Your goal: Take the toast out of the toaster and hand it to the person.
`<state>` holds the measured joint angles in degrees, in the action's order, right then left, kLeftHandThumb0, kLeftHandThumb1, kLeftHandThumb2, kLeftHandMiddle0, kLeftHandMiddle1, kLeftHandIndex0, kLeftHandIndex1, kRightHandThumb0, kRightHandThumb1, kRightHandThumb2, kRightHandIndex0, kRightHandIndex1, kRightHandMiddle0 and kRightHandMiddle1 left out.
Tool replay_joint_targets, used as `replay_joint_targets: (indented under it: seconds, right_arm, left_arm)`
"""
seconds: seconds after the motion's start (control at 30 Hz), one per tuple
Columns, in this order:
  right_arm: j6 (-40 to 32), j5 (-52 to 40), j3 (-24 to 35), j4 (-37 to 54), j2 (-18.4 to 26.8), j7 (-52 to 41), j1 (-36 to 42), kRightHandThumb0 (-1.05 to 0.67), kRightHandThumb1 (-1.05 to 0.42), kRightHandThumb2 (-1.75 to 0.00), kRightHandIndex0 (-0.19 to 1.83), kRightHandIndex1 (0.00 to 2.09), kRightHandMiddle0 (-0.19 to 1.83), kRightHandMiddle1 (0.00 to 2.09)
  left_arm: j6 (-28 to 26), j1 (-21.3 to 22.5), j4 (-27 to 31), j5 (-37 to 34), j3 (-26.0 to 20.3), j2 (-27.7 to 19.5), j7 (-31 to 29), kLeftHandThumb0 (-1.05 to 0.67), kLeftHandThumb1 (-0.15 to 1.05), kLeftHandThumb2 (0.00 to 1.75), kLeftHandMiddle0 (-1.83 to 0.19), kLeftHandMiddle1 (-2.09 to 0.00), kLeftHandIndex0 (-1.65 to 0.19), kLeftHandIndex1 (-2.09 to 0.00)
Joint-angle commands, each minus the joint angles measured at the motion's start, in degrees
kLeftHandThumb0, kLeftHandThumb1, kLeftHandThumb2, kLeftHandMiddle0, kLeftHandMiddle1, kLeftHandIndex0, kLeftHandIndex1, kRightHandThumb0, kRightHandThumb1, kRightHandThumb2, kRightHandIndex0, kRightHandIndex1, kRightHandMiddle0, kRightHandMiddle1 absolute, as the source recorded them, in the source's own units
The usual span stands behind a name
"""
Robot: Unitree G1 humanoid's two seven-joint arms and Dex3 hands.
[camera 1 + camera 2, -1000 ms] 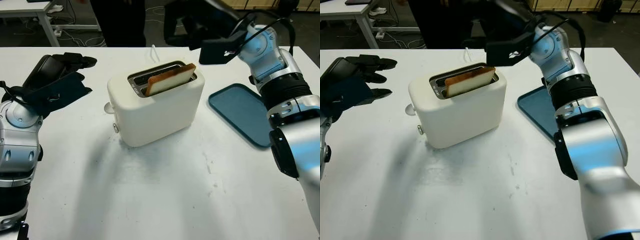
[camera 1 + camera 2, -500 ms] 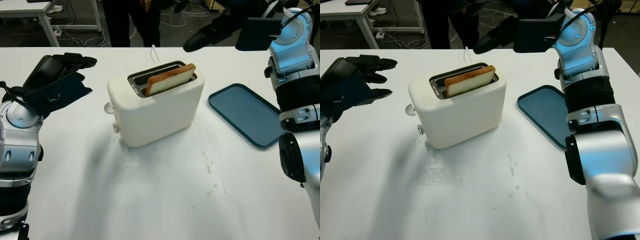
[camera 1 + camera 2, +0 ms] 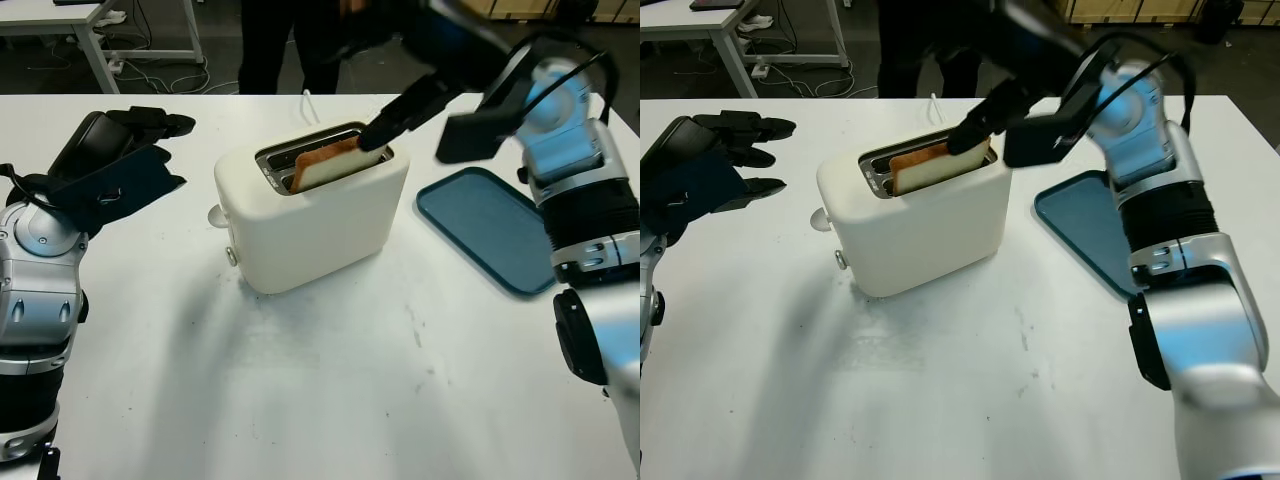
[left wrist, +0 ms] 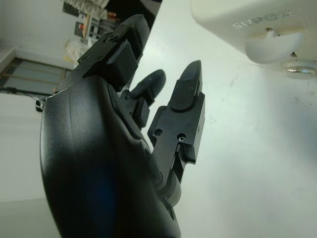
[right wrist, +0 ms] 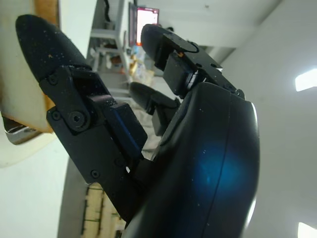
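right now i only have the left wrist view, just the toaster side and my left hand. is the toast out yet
observer: No. The toast stands in the slot of the toaster, sticking up above the rim.
operator: where are the hands relative to it
observer: The right hand is above the toaster's far right corner, one fingertip at the toast's right end, holding nothing; the left hand is open, off to the toaster's left.
operator: anyone to hand it to
observer: A person stands beyond the table's far edge, behind the toaster.
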<state>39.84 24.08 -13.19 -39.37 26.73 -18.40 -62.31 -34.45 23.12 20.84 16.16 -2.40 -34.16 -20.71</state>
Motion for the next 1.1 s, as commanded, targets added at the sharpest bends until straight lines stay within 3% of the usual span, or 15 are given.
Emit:
replay_joint_targets:
  seconds: [0.0,0.57,1.07]
  right_arm:
    - [1.6,1.5,-0.9,-1.6,-0.4,2.2,0.2,-0.91,-0.62,0.00,0.56,0.86,0.76,0.39]
    - [2.6,3.6,-4.0,-8.2,-1.6,4.2,-1.0,-0.93,-0.64,0.00,0.58,0.89,0.77,0.42]
    - [4.8,5.8,-6.7,-15.0,-3.3,8.4,-2.5,-0.77,-0.71,-0.02,0.65,0.84,0.81,0.38]
  left_arm:
    - [-0.2,-0.8,0.3,0.1,-0.3,0.2,0.6,-0.02,0.92,0.16,-0.45,-0.57,-0.62,0.00]
    - [-0.5,-0.9,0.6,0.3,-0.1,0.4,0.6,-0.02,0.92,0.16,-0.45,-0.60,-0.63,0.00]
    - [-0.6,-1.0,0.7,0.5,0.1,0.2,0.7,-0.01,0.92,0.16,-0.44,-0.59,-0.62,0.00]
